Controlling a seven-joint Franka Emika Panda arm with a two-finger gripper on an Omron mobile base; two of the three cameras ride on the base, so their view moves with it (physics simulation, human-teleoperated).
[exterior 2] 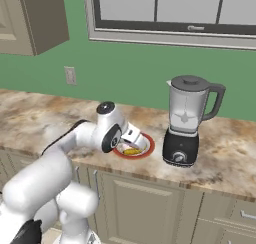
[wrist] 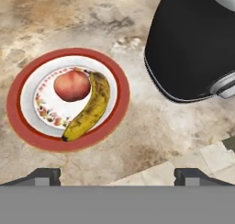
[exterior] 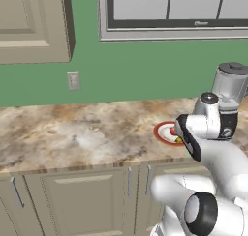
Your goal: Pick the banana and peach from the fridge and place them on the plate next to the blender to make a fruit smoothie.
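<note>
Both fruits are seen on the plate [wrist: 27, 126], left of centre in the hand view, beside the blender [wrist: 193, 48] at upper right on the counter [wrist: 151, 140], as the smoothie task wants. The peach [wrist: 71, 85] is nestled against the banana [wrist: 90, 109], apparently touching. The fingers [wrist: 45, 176] are spread wide, empty, at the bottom edge; the fruit lies above them, nearer the left tip.

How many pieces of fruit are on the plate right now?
2. The peach sits on the plate left of centre in the hand view; the banana curves along the peach's right side, touching it. Nothing seems hidden beneath them.
</note>
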